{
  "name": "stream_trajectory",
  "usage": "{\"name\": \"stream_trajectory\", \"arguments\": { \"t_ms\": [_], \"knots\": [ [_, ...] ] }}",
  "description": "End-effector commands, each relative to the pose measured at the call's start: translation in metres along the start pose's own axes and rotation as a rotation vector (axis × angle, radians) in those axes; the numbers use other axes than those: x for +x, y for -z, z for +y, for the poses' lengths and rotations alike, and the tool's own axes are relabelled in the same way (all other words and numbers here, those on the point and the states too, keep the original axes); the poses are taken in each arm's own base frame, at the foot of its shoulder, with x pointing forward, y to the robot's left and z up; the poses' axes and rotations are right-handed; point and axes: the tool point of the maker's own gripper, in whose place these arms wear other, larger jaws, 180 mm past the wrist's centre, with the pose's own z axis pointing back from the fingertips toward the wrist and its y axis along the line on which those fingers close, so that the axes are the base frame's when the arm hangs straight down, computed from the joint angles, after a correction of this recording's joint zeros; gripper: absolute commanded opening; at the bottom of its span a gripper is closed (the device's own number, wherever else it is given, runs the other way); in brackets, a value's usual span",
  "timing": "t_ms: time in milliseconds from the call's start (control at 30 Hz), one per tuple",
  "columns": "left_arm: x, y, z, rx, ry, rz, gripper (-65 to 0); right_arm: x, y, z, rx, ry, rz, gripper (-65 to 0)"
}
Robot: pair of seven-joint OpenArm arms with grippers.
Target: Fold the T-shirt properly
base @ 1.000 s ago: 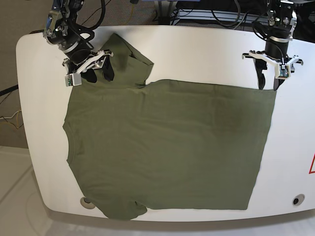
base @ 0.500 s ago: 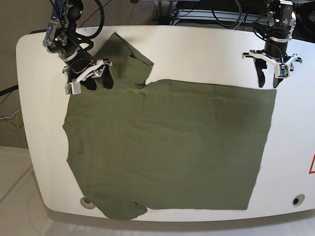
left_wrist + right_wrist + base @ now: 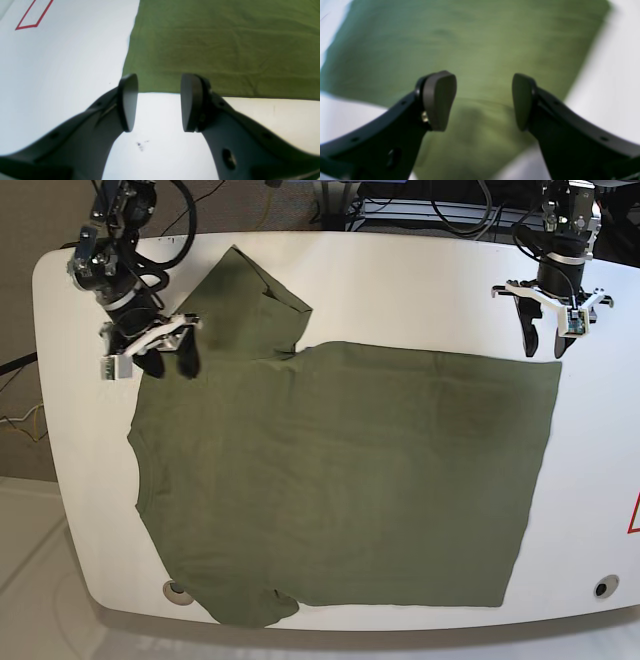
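Movement of the right gripper only within the last second, with no cloth carried along. Right gripper (image 3: 168, 365), at the upper left of the base view: now lower and further left than a second ago, off the upper sleeve (image 3: 250, 295) and out toward the shoulder edge of the T-shirt (image 3: 340, 470). Released, jaws apart, nothing between them; in the right wrist view, blurred green cloth (image 3: 470, 37) beyond the gap of that gripper (image 3: 483, 102), with white table at both sides.

Left gripper (image 3: 544, 342), at the upper right of the base view: about where it stood a second ago, fingertips still in the air near the shirt's upper right corner. Also released and empty; in the left wrist view (image 3: 158, 102), bare table (image 3: 160, 155) under the jaws and the shirt's straight edge (image 3: 225, 45) just beyond the tips, with a red outline (image 3: 32, 15) far at the upper left.

Shirt unmoved throughout: spread flat over most of the white table (image 3: 400, 280), collar toward the left of the frame, hem toward the right, lower sleeve hanging over the bottom edge. No fold made yet.

Likely meaning for the task: repositioning only, probably lining up on the top edge for a first grasp at shoulder and hem corner. Nothing pinched so far, so folding not yet begun.
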Motion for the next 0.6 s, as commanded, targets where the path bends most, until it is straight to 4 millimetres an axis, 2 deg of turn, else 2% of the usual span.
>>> {"name": "stream_trajectory", "arguments": {
  "t_ms": [0,100,367,567],
  "knots": [
    [0.012,0.000,0.000,-0.007,0.018,-0.042,-38.5,0.014,-0.002,0.002,0.018,-0.017,-0.041,-28.2],
    [0.014,0.001,0.001,-0.003,0.014,-0.047,-38.7,0.017,-0.004,-0.005,-0.004,-0.035,-0.037,-27.7],
    [0.015,0.003,0.002,0.001,0.012,-0.051,-38.7,0.009,-0.006,-0.018,-0.030,-0.057,0.022,-27.7],
    [0.014,0.003,0.002,-0.002,0.013,-0.052,-38.5,0.002,0.000,-0.028,-0.041,-0.063,0.080,-27.6]
  ]
}}
